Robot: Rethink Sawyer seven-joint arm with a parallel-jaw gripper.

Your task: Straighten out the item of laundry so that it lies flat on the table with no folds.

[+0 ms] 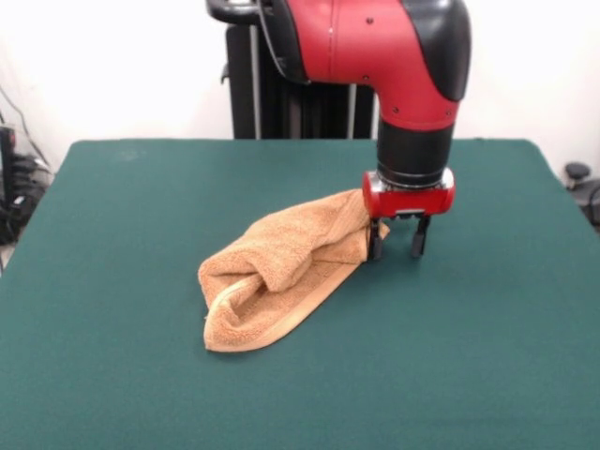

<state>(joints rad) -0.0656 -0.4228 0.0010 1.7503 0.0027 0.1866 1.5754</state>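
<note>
Hanging down from my red and black arm (pixel 394 56), my gripper (pixel 397 247) sits low over the table (pixel 112 394), right of its middle as the front camera sees it. My two dark fingers (pixel 418 240) point straight down with a clear gap showing between them, so my jaws stand spread. One finger is just beside the towel's (pixel 277 277) upper right end, perhaps touching it; from this angle I cannot tell whether any cloth is caught against that finger, and nothing sits in the open gap itself.

Near the table's middle lies the orange-tan towel, bunched and far from flat. It runs as a long crumpled roll from my fingers down toward the lower left of the picture, where it widens into a thick folded lump. Several layers overlap there, one fold wrapping across another, and a paler hemmed edge curves along the lower side of the lump. Dark green felt shows bare all round it, and my black pedestal (pixel 281 103) stands behind the far edge
</note>
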